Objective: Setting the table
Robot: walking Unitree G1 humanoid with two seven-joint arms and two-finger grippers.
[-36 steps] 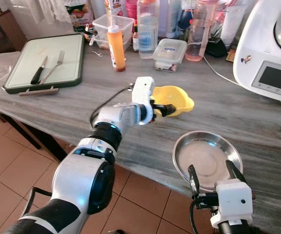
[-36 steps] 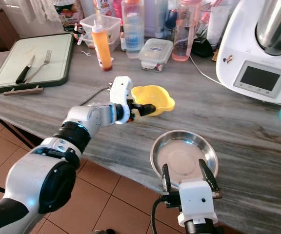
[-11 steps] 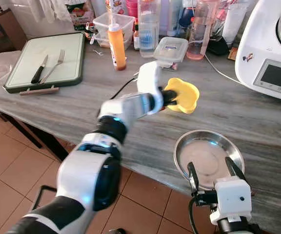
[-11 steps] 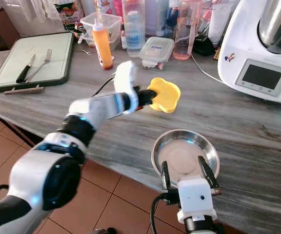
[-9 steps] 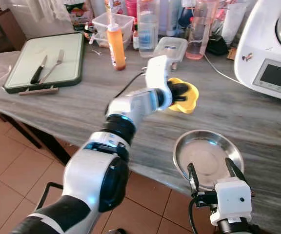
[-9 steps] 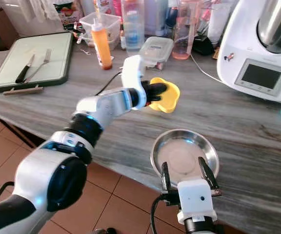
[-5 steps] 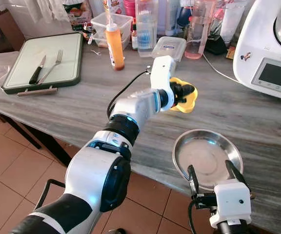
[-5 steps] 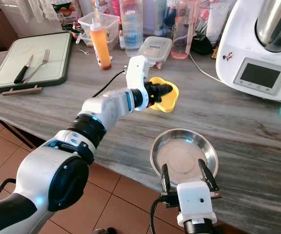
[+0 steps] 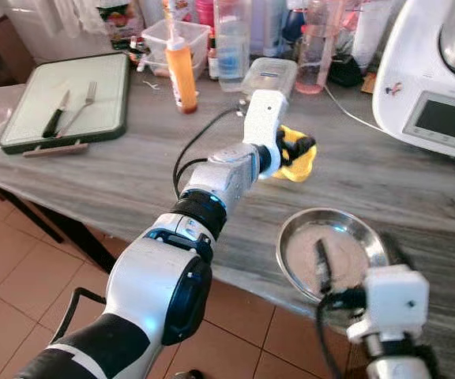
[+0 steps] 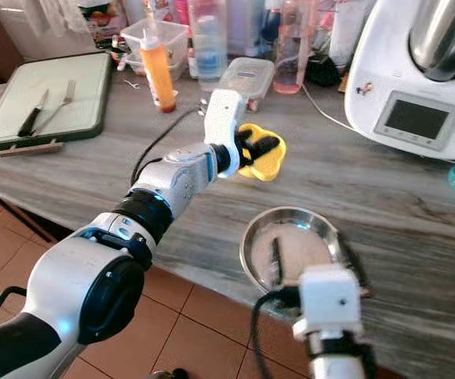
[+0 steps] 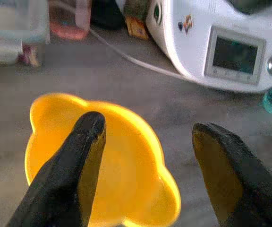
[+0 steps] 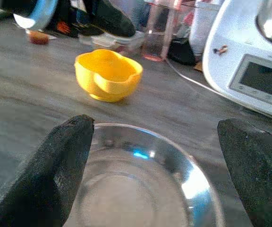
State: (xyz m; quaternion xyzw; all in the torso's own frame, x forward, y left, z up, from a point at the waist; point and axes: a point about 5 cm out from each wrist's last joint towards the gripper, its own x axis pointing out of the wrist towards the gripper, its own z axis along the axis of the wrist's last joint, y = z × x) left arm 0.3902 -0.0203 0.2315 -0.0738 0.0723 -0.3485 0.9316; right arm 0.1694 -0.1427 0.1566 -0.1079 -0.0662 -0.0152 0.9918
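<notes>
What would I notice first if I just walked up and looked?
Probably the bright yellow plastic bowl standing mid-counter, with the left pincer open right above it. Nearer the counter's front edge lies a shiny round metal plate, the right pincer open over it. A big white kitchen machine stands at back right.

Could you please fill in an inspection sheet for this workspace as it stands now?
Surface: grey marbled counter, over a tiled floor.
Job's things: yellow bowl upright on the counter; steel plate near the front edge; knife and fork on the tray.
Clutter: orange bottle, tubs, bottles, white appliance along the back.
Hands: left hand open over the bowl; right hand open over the plate.
Cables: white cord by the appliance; black cable along the left arm.
Surroundings: brown furniture and a white curtain at back left.
</notes>
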